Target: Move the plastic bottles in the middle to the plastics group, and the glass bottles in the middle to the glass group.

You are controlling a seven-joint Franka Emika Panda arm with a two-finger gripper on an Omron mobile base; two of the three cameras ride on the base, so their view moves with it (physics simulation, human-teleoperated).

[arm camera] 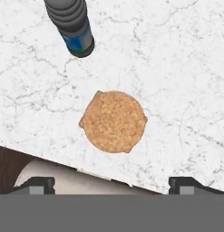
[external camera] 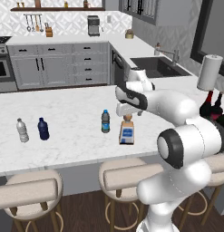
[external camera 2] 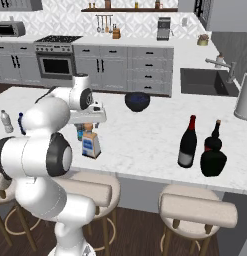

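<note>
Franka gripper (arm camera: 112,183) hangs directly above the squarish stoppered bottle (external camera: 126,132) near the marble counter's (external camera: 72,136) front edge, jaws spread wide, gripping nothing, cork stopper (arm camera: 113,121) centered btwn fingertips. Water bottle (external camera: 105,121) stands just left of it. Clear bottle (external camera: 22,130) & dark-blue bottle (external camera: 43,128) sit far left; wine bottles (external camera 2: 187,142) far right.

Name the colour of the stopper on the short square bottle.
Tan, speckled like cork: the stopper shows best in the hand view.
</note>
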